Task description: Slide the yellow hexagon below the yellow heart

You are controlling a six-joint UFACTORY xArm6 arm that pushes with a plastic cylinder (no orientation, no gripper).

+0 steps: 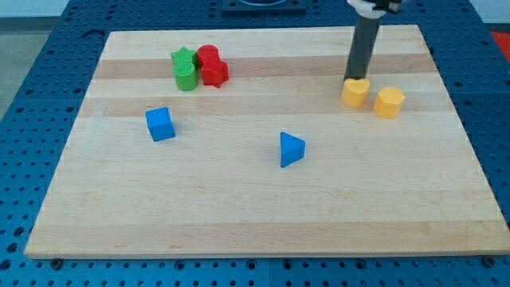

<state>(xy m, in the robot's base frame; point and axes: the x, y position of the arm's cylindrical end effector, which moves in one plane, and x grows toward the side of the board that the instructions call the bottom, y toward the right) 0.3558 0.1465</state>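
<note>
The yellow heart [355,92] lies on the board at the view's upper right. The yellow hexagon [390,102] lies just to its right and slightly lower, a small gap between them. My tip [353,79] stands at the heart's top edge, touching or nearly touching it, with the dark rod rising above it. The hexagon is to the right of my tip.
A green block [185,68] and a red block [211,65] sit together at the upper left. A blue cube [160,124] lies at the left. A blue triangle [291,149] lies near the middle. The wooden board [255,231] ends in edges on all sides.
</note>
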